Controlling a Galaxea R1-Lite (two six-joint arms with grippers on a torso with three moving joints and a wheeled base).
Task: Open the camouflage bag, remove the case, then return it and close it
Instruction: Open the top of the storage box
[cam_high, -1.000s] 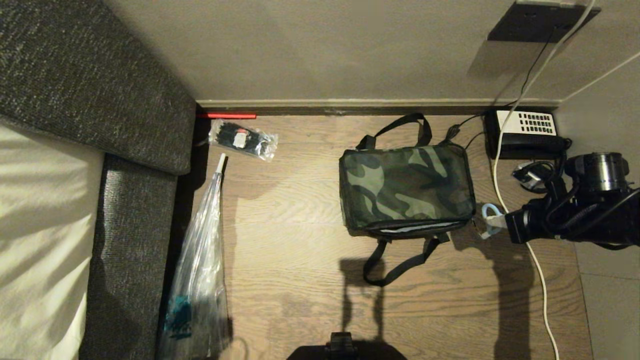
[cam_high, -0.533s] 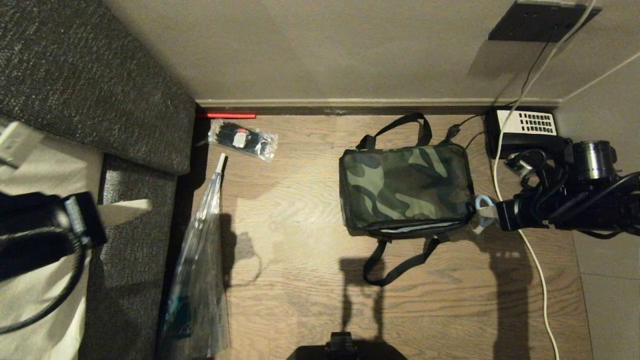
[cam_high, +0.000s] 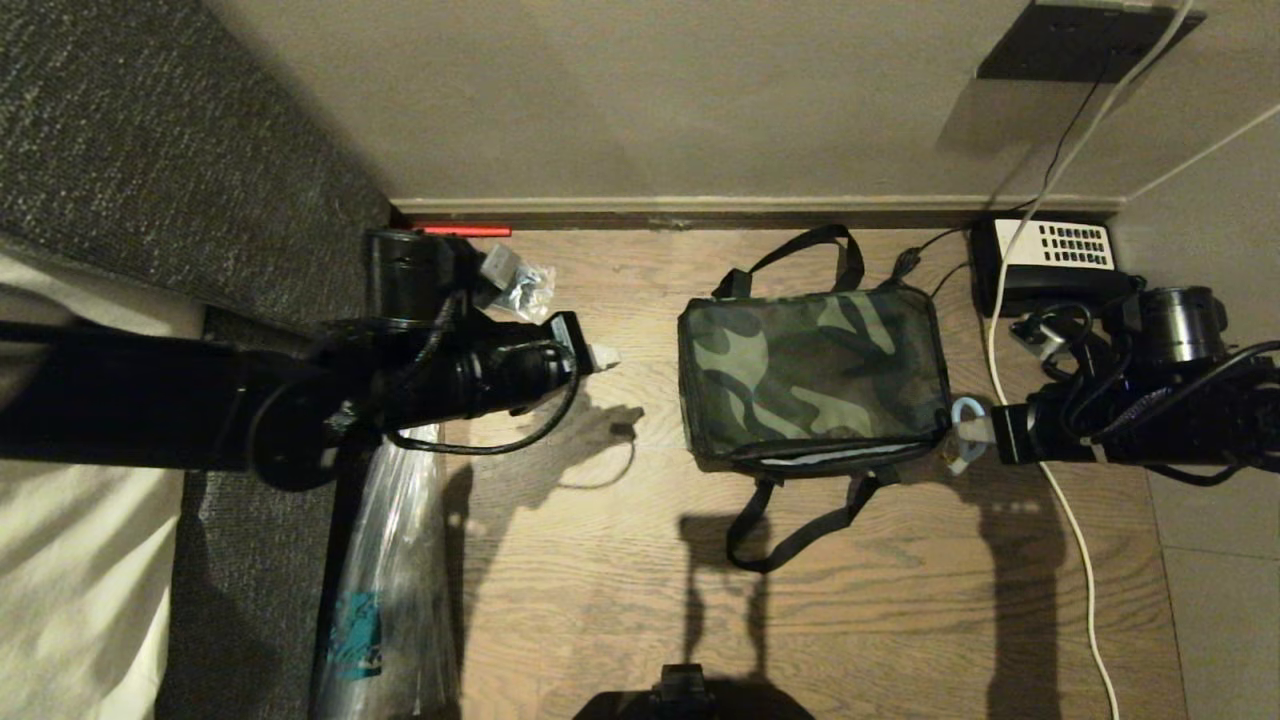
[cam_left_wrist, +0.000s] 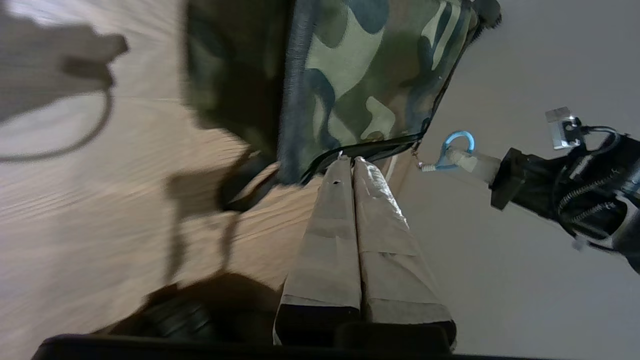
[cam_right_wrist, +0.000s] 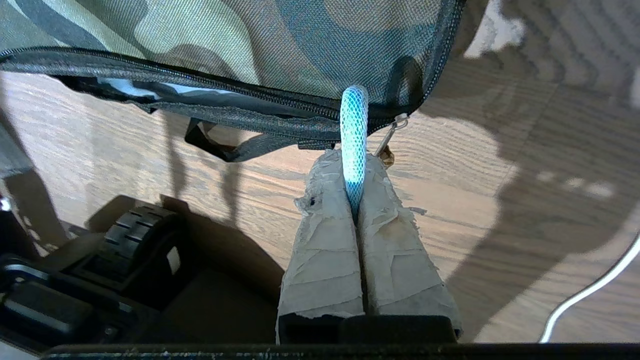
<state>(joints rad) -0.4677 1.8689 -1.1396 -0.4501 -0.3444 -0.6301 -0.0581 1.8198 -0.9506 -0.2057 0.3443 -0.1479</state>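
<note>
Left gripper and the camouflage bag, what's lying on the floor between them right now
Nothing. In the head view, only bare wooden floor with the arm's shadow lies between the left gripper and the camouflage bag.

Bare wooden floor (cam_high: 620, 560) lies open before the boxy green-camouflage bag (cam_high: 810, 375); a black telephone (cam_high: 1050, 265) and white cable (cam_high: 1075, 540) crowd its right.

One camouflage bag (cam_high: 812, 375), one plastic bag, one clear umbrella.
</note>
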